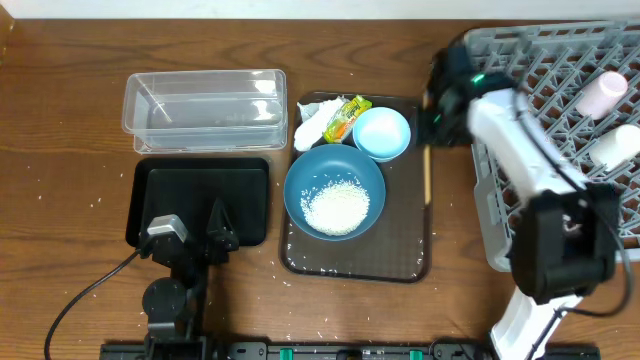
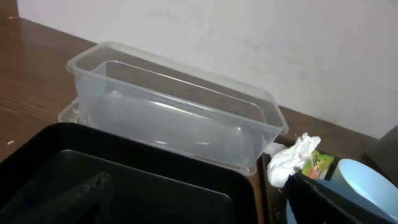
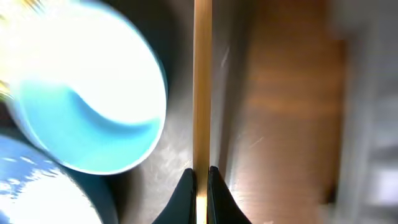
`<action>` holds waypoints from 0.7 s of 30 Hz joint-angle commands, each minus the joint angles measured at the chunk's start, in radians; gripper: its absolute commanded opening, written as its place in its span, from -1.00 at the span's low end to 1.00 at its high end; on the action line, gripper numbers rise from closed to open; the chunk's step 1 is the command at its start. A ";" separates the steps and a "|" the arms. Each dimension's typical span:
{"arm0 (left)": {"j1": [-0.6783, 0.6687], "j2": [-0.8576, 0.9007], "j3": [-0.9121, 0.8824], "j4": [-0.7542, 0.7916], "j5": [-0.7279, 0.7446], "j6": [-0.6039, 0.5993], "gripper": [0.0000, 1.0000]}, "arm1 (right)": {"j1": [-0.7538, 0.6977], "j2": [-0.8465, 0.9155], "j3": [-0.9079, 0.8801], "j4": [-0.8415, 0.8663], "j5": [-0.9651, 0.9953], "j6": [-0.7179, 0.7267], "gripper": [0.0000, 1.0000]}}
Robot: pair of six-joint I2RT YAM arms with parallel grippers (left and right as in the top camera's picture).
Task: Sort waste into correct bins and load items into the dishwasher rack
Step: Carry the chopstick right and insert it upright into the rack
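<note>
My right gripper point(image 3: 202, 172) is shut on the wooden chopsticks point(image 3: 203, 81), which lie along the right edge of the brown serving tray point(image 1: 405, 262). In the overhead view the right gripper point(image 1: 429, 132) sits at the chopsticks' point(image 1: 427, 180) far end. Beside them is the light-blue bowl point(image 3: 87, 112). The dark-blue bowl point(image 1: 335, 195) holds rice. The tissue point(image 1: 312, 128) and wrapper point(image 1: 346, 117) lie at the tray's back. My left gripper point(image 1: 190, 225) hangs open over the black bin point(image 1: 150, 195), empty. Behind that bin stands the clear tub point(image 2: 174, 112).
The grey dishwasher rack point(image 1: 540, 60) fills the right side, with a pink cup point(image 1: 600, 95) and a white cup point(image 1: 615, 147) in it. My right arm reaches over the rack's left edge. The serving tray's front is clear.
</note>
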 commanded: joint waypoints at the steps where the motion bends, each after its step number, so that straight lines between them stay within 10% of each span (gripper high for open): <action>1: -0.005 -0.002 -0.018 -0.034 -0.008 0.009 0.82 | -0.071 -0.077 0.118 -0.019 0.000 -0.157 -0.98; 21: -0.005 -0.002 -0.018 -0.034 -0.008 0.009 0.82 | -0.260 -0.046 0.146 0.088 0.048 -0.303 -0.83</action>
